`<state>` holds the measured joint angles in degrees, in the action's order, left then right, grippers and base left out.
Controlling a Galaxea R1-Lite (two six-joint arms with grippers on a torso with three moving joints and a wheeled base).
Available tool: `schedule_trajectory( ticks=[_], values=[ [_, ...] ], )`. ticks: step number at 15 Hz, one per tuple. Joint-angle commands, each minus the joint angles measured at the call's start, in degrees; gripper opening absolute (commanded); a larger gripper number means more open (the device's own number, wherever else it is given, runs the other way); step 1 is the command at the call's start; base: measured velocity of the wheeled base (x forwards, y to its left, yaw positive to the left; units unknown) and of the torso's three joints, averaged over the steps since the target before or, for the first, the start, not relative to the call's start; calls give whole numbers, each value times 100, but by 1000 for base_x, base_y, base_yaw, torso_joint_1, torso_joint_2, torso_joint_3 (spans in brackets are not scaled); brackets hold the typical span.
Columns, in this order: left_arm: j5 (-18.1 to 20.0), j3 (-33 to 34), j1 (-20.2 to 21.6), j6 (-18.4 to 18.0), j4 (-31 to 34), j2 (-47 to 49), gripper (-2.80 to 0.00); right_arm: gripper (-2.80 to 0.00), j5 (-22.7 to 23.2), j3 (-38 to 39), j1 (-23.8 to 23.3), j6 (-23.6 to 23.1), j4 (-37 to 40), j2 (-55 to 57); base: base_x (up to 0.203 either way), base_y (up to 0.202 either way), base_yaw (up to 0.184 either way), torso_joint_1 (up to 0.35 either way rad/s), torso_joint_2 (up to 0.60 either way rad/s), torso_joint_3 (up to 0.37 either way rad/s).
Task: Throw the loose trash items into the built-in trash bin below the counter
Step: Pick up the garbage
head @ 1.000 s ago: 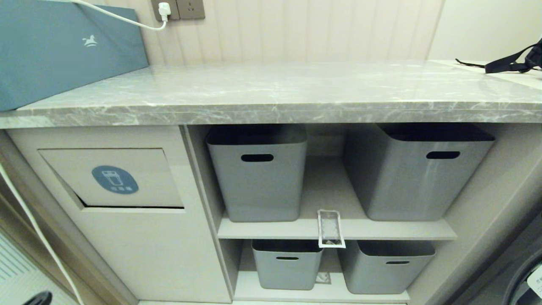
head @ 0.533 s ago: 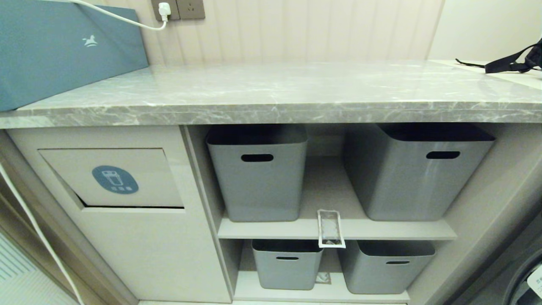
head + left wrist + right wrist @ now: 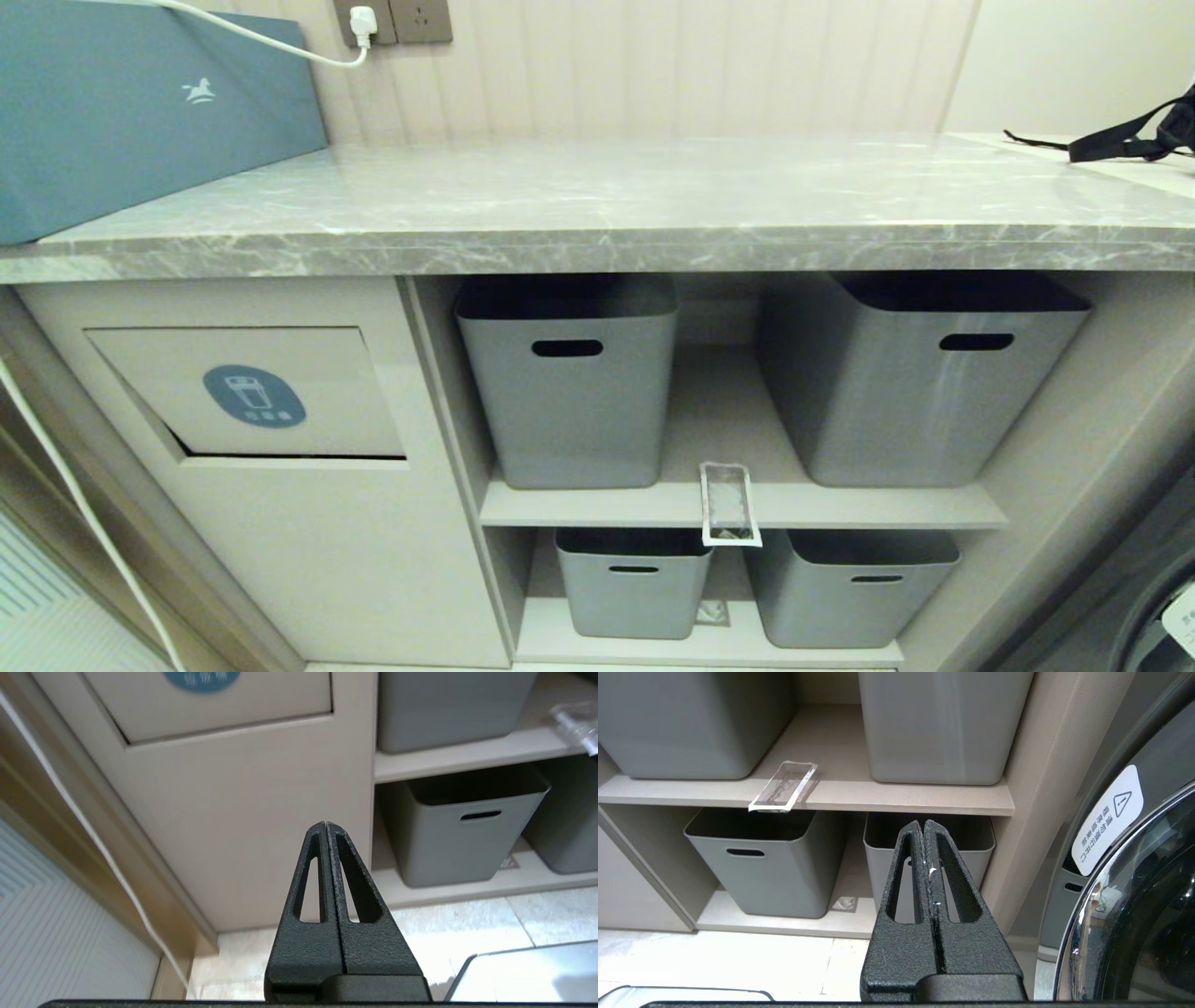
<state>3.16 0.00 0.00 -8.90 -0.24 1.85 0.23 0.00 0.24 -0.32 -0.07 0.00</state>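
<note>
The clear white-edged plastic wrapper (image 3: 729, 504) lies on the upper beige shelf (image 3: 840, 509), in the gap between the two upper grey tubs (image 3: 569, 383), with its near end hanging over the shelf's front edge. It is a long narrow strip, transparent in the middle with a white border. A second small scrap (image 3: 711, 612) lies on the lower shelf between the two lower tubs (image 3: 633, 583); too small for me to tell its make.

The built-in trash bin (image 3: 252, 392) sits at the left end under the counter (image 3: 607, 201): a beige cabinet front with a rectangular flap carrying a blue oval sticker. A dark slit shows along the flap's lower edge.

My left gripper (image 3: 326, 826) hangs low in front of the cabinet panel below the flap, pointing at the plain beige face, apart from it. Its fingers (image 3: 310, 868) are pressed together tip to tip and grip nothing.

My right gripper (image 3: 923, 823) hangs low before the lower right tub, below the front edge of the upper shelf. Its fingers (image 3: 957, 877) are likewise pressed together, with a thin clear shiny scrap pinched between them. The wrapper lies well apart from it on the shelf above.

On the counter top, a teal box (image 3: 140, 112) stands at the left end and a black strap (image 3: 1134, 135) lies at the far right corner. A white cable (image 3: 280, 42) runs to a wall socket (image 3: 392, 19). A dark machine with a glass door (image 3: 1134, 896) stands just beside the shelving on the right.
</note>
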Motion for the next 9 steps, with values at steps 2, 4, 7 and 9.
schedule_trajectory(
  ticks=[2,4,7,9],
  values=[
    [18,0,-9,-15,33,-194,-280,-280,4,0,2,-3,-1,-9,0,0,0,0,0,0],
    [18,0,-9,2,33,-194,-280,-280,4,0,2,-3,-1,-3,0,0,0,0,0,0],
    [18,0,-9,-12,33,-203,-280,-280,4,0,2,-3,-1,-9,0,0,0,0,0,0],
    [36,0,-18,-169,16,-194,-280,-280,4,0,2,-3,-1,-2,0,0,0,0,0,0]
  ],
)
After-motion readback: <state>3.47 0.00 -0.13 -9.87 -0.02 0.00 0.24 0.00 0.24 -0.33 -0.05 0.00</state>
